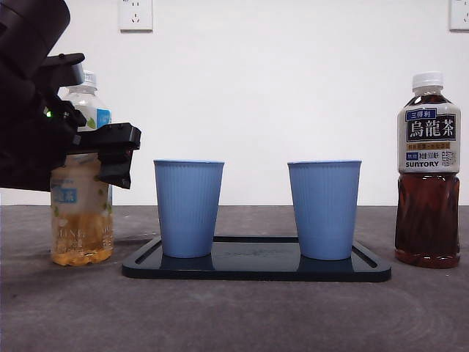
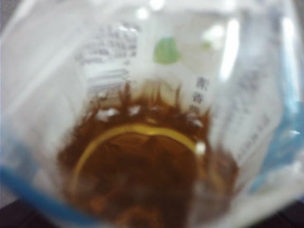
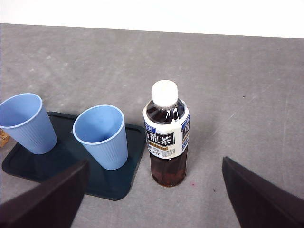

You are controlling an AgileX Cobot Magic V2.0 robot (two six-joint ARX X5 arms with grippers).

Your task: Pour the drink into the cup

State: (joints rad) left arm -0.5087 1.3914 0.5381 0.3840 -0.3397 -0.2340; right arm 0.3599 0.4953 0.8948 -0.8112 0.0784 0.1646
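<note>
On your dark rectangular plastic tray (image 1: 256,270) stand two upright pale-blue ribbed paper cups: the left cup (image 1: 188,208) and the right cup (image 1: 324,209). From the right wrist view both cups look empty inside. Just beside the tray's right end stands the capped dark-brown oolong tea bottle (image 1: 428,170) with a white lid and a Suntory label, filled most of the way with dark tea, apart from the tray. Off the tray's left end, on the grey table (image 1: 234,315), is the clear plastic bottle of pale yellow drink (image 1: 80,213), upright, white cap on, liquid low in its body. The left gripper (image 1: 102,154) has reached that bottle from the left side at label height, arm big and dark at the picture's edge; its wrist camera is filled with the blurred bottle, so you cannot tell whether the claw is clenched yet. The right gripper (image 3: 152,199) hangs above the table with its claw spread wide, holding nothing, the tea bottle in front of it.
</note>
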